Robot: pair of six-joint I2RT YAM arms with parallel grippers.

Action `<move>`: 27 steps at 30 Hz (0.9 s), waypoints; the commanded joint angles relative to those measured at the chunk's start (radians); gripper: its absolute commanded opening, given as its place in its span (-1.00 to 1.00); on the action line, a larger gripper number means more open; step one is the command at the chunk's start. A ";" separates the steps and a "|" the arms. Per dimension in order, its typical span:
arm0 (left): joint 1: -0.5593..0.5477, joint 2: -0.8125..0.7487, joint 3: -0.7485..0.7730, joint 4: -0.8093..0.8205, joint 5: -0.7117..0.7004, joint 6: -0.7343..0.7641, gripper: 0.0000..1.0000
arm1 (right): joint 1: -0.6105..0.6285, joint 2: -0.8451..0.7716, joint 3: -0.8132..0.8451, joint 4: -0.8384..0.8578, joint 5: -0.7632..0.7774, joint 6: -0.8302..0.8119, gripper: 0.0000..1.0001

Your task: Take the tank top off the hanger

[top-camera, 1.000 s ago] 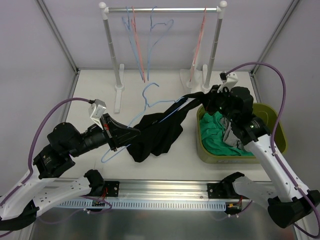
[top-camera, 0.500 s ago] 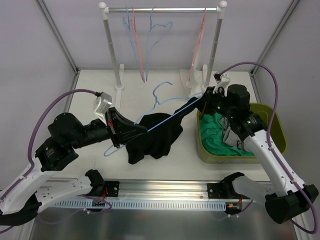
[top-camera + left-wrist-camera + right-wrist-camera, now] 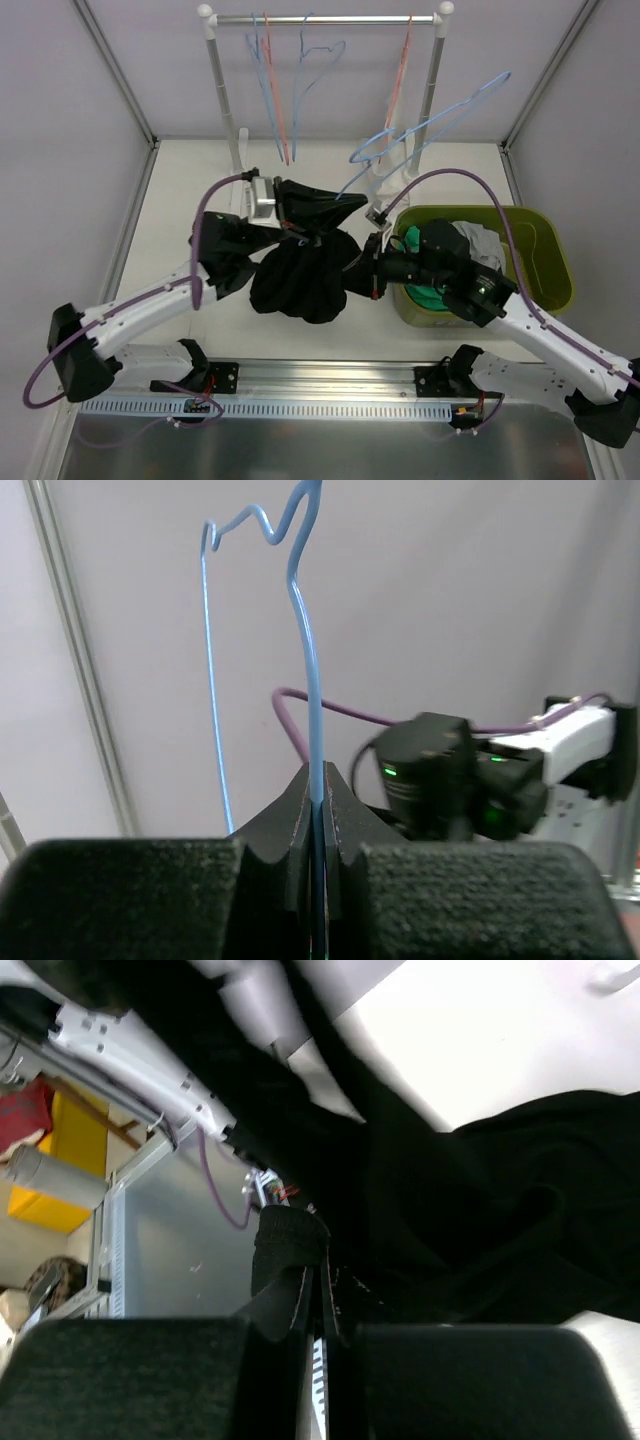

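The left gripper (image 3: 318, 792) has swung up from the table and now tilts the hanger (image 3: 309, 680) steeply, free shoulder end high toward the rack; its jaws are clamped on the blue wire. The right gripper (image 3: 312, 1298) has come left, jaws pinched together on black cloth. The top (image 3: 300, 280) hangs bunched between the two arms, no longer spread along the wire. I judge it nearly free, though I can't tell whether a strap is still caught.

Your left arm (image 3: 135, 308) and right arm (image 3: 560, 345): white links, black joints, each trailing a purple cable (image 3: 445, 172). The left gripper (image 3: 317, 810) is black with coarse-grained pads (image 3: 130, 900); green lights (image 3: 388, 772), I think, on the right arm's motor.
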 commanded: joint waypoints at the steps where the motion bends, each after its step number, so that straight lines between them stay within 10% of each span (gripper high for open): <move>1: -0.012 0.122 0.101 0.499 0.043 0.138 -1.00 | 0.088 0.024 -0.045 0.066 0.115 0.007 -0.99; 24: -0.013 0.176 0.113 0.763 -0.390 0.368 -1.00 | 0.158 0.300 -0.239 0.097 0.414 0.066 -0.99; 27: -0.013 0.122 0.049 0.696 -0.414 0.350 -1.00 | 0.173 0.291 -0.226 0.120 0.408 0.077 -0.26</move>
